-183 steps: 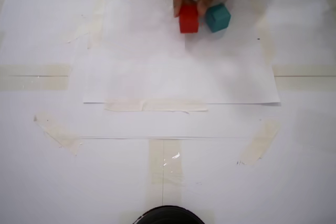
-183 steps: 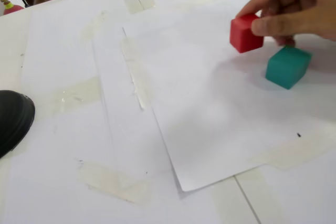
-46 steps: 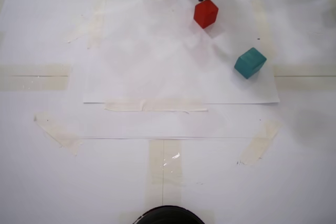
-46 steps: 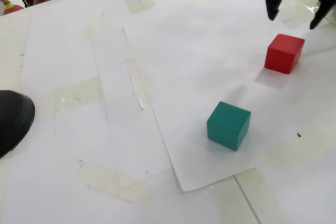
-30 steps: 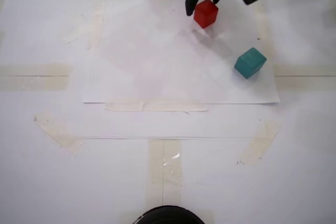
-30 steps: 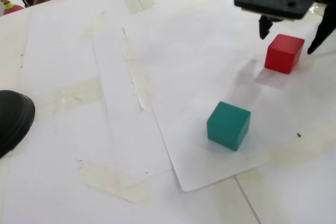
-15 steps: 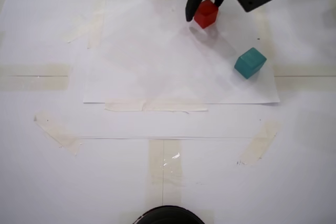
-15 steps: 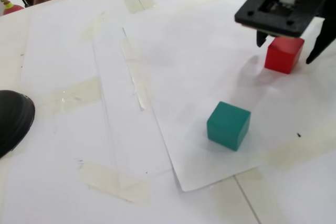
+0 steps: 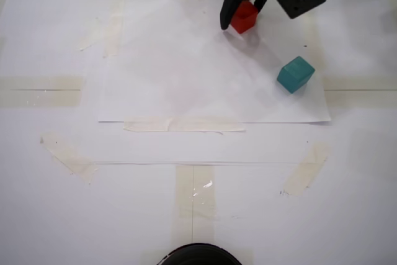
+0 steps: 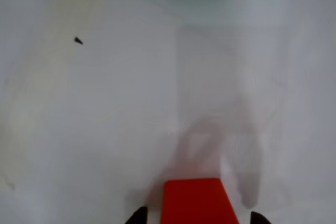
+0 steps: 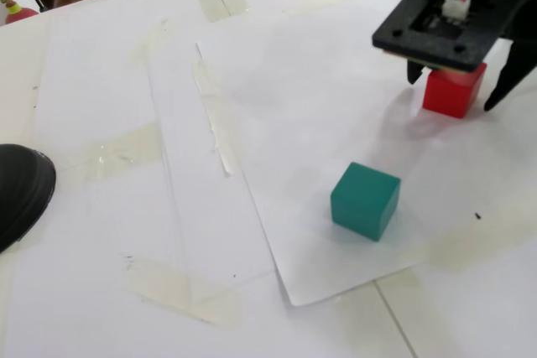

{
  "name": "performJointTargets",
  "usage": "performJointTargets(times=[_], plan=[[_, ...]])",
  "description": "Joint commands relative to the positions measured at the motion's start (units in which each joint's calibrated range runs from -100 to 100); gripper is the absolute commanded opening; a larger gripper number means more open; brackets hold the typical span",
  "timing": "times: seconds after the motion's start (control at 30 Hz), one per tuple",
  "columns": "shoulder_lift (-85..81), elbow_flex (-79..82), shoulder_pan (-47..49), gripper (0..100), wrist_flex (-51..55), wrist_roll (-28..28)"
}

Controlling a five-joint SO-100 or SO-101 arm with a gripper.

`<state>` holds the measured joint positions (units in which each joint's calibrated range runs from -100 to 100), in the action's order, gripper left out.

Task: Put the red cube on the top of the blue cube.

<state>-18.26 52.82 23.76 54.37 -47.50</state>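
Red cube (image 9: 244, 17) sits far on the paper (image 9: 186, 72), straddled by the open gripper (image 9: 241, 19), nothing clamped yet. Blue cube (image 9: 294, 74) lies nearer, right. An off-centre squeeze might twist or nudge the red cube away.

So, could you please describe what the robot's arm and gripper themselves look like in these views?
The gripper is matte black with two slim, tapering fingers ending in pointed tips. Above them sits a flat black plate with small round holes at its corners, and a small white connector is set in its middle. In the wrist view only the two black fingertips show at the bottom edge. No markings or loose cables are visible.
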Motion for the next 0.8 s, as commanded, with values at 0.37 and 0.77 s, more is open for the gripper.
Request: performJointTargets(times=[0.37,0.77], plan=[[-0.02,1.06,-0.90,22,-1.33,-0.05],[0.24,1.33,-1.05,15,-2.31,-0.24]])
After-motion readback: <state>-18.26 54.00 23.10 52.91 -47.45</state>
